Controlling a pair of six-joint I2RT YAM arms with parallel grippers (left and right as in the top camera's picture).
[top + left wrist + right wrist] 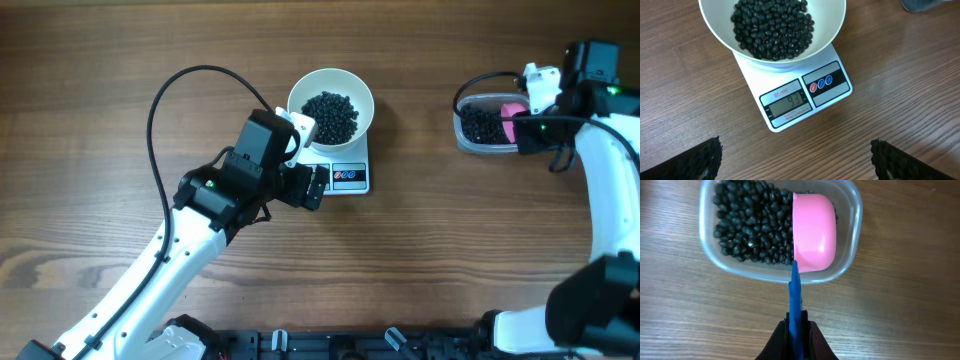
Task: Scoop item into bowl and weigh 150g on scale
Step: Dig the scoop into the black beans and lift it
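The white bowl (300,92) stands on the scale (350,178) with a heap of black beans (331,113) in it. In the left wrist view the bowl (832,30), its beans (772,25) and the scale (832,87) show, and the display (786,104) reads 93. My left gripper (314,187) (796,146) hovers open just in front of the scale, with nothing between its fingers. My right gripper (526,128) (797,326) is shut on the blue handle (795,297) of a pink scoop (512,117) (814,232). The scoop's cup sits in the clear tub.
The clear plastic tub (470,135) (852,210) at the right holds more black beans (483,124) (750,225). A black cable (160,95) loops over the table left of the bowl. Bare wooden table (430,250) lies between the scale and the tub.
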